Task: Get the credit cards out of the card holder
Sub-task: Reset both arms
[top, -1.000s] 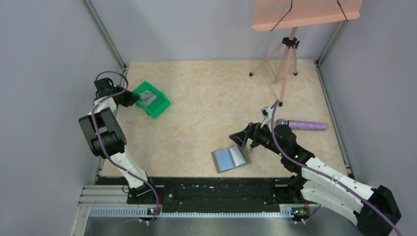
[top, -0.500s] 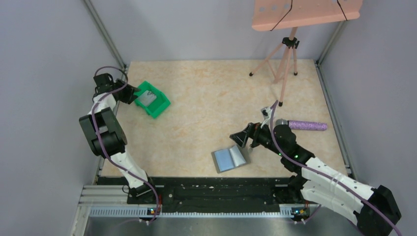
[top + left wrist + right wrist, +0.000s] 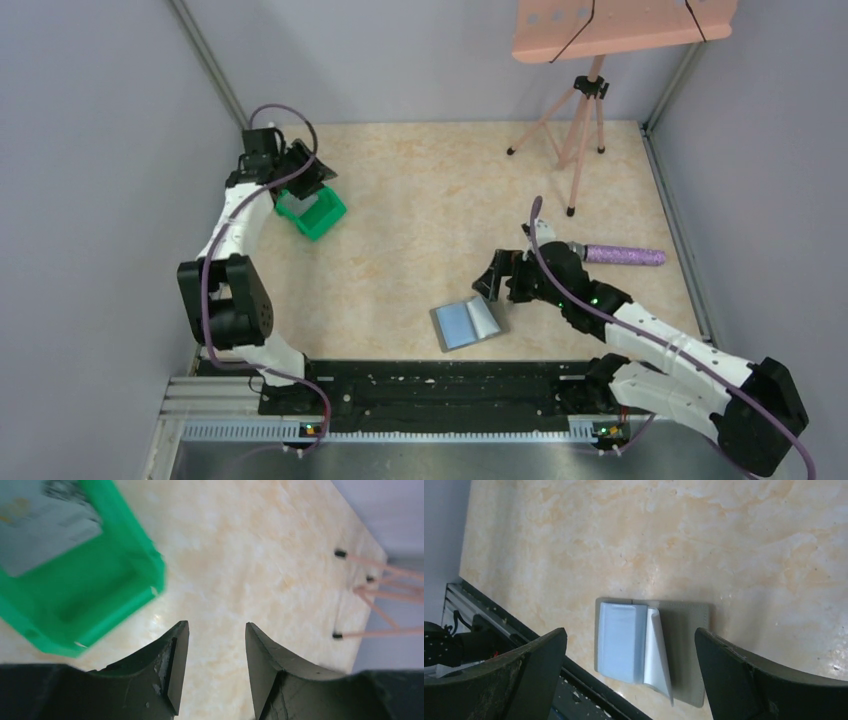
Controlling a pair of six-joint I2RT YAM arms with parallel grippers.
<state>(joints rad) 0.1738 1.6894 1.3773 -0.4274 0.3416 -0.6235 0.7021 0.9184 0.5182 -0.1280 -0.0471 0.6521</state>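
The left gripper (image 3: 216,630) has let go. Its jaws, closed until moments ago on a grey card over the green bin (image 3: 107,592), now stand parted with nothing between them, and it has lifted clear, leaving the card (image 3: 45,530) lying in the bin just beside and below its fingers. Well apart from it, the right gripper (image 3: 628,630) hangs spread wide and empty right above the card holder (image 3: 621,640), which lies open on the table with a pale leaf lifted at its fold. One card looks delivered, though I cannot tell whether any remain inside.
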